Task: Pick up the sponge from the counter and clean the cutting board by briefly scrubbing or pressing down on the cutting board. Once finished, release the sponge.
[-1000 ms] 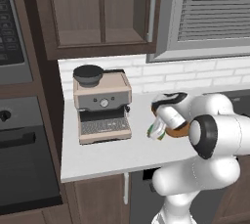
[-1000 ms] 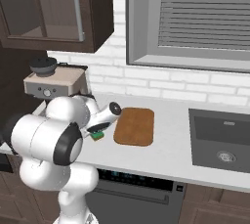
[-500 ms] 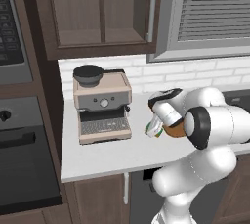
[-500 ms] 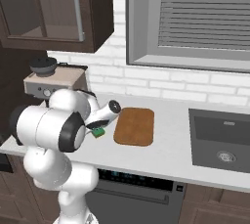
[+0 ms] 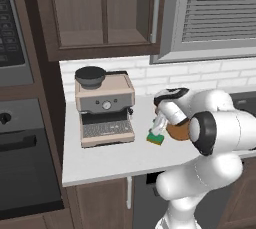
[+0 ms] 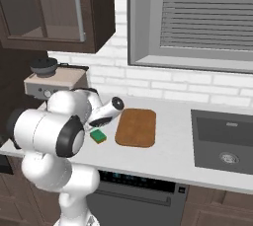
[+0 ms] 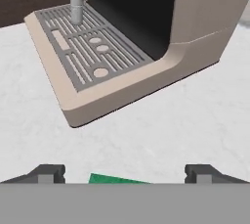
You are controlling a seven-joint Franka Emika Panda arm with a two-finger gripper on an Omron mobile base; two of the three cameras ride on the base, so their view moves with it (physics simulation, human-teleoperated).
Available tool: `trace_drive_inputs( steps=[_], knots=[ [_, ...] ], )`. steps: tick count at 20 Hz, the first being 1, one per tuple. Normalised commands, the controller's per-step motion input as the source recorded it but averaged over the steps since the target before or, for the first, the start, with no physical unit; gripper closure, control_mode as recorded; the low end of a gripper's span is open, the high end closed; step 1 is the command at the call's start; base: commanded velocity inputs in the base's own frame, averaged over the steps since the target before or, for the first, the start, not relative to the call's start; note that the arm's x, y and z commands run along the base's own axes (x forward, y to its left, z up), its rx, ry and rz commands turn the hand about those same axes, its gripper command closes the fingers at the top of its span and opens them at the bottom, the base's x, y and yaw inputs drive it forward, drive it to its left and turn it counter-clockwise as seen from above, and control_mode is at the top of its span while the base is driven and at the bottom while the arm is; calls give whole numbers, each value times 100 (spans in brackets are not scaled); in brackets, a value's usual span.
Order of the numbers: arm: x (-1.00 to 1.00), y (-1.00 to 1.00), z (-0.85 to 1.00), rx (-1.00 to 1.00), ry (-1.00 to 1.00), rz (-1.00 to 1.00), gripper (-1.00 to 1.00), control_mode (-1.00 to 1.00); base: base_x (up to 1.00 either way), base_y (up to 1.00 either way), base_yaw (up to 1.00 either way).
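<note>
The green-topped sponge (image 6: 98, 135) lies flat on the light counter (image 6: 163, 158), just left of the brown cutting board (image 6: 136, 127). My gripper (image 6: 95, 125) slants down from the right to hover right above it, open. In the hand view the gripper (image 7: 125, 174) has its two fingertips (image 7: 49, 173) spread wide, with a green sliver of the sponge (image 7: 117, 179) low between them. From the left the sponge (image 5: 155, 138) sits under the gripper (image 5: 158, 127), and the arm hides most of the board (image 5: 175, 131).
A beige espresso machine (image 5: 104, 105) stands on the counter just beyond the sponge; its drip tray (image 7: 93, 47) lies close ahead of the fingers. A sink (image 6: 225, 141) is set into the counter at the right. Brick wall and upper cabinets rise behind.
The arm's elbow has swung a little while the hand stays low over the sponge. The sponge has shifted a little; the board has not moved.
</note>
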Motion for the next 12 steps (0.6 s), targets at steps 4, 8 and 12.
trace_drive_inputs(
  steps=[4,8,12],
  knots=[
    [-46,0,95,0,-2,-2,-100,-100,0,0,0],
    [-67,0,83,0,-1,-12,-100,-100,0,0,0],
    [-97,0,26,1,0,-23,-100,-100,0,0,0]
  ],
)
